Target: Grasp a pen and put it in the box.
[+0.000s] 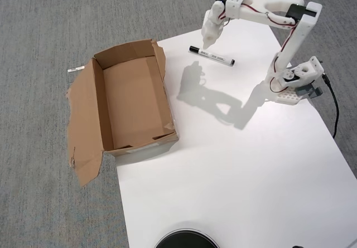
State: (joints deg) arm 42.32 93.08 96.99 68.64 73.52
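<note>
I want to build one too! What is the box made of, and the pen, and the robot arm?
The box looks like plain brown cardboard, matte, with ragged torn flaps. The pen seems smooth white plastic with a black cap and dark print. The arm and its pincer look like matte white plastic, probably printed parts.

So the setup is a white table (pixel 234 170) with rounded corners, sitting on grey carpet (pixel 50 25). On the table top there's the pen (pixel 211 56), lying flat near the far edge with its black cap pointing left in the overhead view. The arm's base (pixel 295 83) stands on the right side of the table, with a black cable (pixel 333 106) running off it along the edge. The brown cardboard box (pixel 133 100) is open on top and sits mostly on the table, its left flap overhanging the table's left edge. A little white label strip (pixel 75 69) lies on the carpet just left of the box. A dark round thing (pixel 186 241) pokes in at the bottom edge.
</note>
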